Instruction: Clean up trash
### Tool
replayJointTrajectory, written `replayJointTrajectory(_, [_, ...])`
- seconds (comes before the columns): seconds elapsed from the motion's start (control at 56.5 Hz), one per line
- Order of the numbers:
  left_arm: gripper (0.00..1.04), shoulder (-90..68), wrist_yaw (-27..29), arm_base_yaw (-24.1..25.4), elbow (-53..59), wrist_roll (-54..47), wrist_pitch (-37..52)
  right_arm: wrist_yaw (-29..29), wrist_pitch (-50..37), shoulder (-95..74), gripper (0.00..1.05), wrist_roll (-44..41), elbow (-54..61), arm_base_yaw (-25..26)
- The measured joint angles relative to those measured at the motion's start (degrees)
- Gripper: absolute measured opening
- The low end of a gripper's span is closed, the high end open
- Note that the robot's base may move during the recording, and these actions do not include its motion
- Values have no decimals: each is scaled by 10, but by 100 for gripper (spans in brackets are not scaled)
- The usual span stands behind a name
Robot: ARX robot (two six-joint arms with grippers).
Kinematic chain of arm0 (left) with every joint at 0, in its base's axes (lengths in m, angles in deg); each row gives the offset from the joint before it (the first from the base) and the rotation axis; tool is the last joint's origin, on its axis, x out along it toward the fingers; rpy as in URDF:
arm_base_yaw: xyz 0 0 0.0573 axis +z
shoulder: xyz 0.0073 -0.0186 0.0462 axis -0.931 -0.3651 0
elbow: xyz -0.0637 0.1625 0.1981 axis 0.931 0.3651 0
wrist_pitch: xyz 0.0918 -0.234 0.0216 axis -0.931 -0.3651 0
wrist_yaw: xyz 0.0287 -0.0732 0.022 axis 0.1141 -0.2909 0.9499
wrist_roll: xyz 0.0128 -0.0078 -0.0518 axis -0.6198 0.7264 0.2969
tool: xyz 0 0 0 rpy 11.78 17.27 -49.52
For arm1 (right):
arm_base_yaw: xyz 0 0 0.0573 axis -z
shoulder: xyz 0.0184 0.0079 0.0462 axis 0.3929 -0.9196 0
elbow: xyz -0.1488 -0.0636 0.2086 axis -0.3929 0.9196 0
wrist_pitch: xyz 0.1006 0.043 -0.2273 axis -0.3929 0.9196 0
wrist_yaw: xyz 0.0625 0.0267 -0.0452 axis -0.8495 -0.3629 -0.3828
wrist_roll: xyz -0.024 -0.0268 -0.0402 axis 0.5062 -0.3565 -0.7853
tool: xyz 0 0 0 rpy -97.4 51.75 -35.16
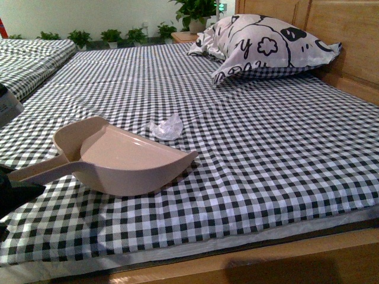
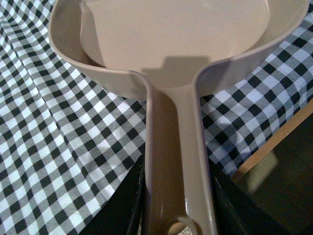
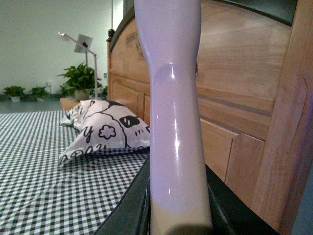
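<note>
Front and wrist views of a bed (image 1: 266, 154) during the clean-up. The step in hand was judged to be the set-up for sweeping; the trash (image 1: 166, 127), a small crumpled white wad, lay on the checked sheet just beyond the far rim of the dustpan (image 1: 118, 157), near it but not touching, and nothing lay inside the pan. The left fingers (image 2: 124, 210) were clenched on either side of the dustpan's grip, with the pan resting on the sheet and its open lip turned towards the wad; the right fingers (image 3: 126, 215) were clenched round a lilac handle (image 3: 176, 122) held upright, well apart from the dustpan and close to the headboard (image 3: 234, 98); its working end was out of view, so the kind of tool could not be told. The next move was judged to call for bringing that tool to the side of the wad away from the dustpan, keeping the lip facing the wad, and drawing the wad in lightly, since the soft sheet could ruck. Writing: only a "y" and, below it, a row of letters ending like "AY" could be read among the cartoon prints on the pillow (image 1: 266, 44), far beyond the dustpan; no brand or label showed on the dustpan or the handle.
</note>
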Motion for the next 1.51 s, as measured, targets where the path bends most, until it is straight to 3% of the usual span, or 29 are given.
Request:
replayJointTrajectory(0.584, [29,-19,0,4,0,-1,11,-1,2,0,21,2,0,0])
replayJointTrajectory(0.708, [29,-19,1,4,0,-1,11,-110,331,-52,21,92,-132,39])
replayJointTrajectory(0.797, [29,-19,0,4,0,-1,11,-182,462,-128,20,114,-213,58])
replayJointTrajectory(0.956, [29,-19,0,5,0,-1,11,-278,462,-296,20,118,-296,72])
replayJointTrajectory(1.116, [29,-19,0,5,0,-1,11,-320,459,-448,20,116,-391,76])
replayJointTrajectory(1.222, [29,-19,0,5,0,-1,11,-342,465,-561,20,112,-485,68])
replayJointTrajectory(1.505, [29,-19,0,5,0,-1,11,-348,487,-717,20,114,-604,39])
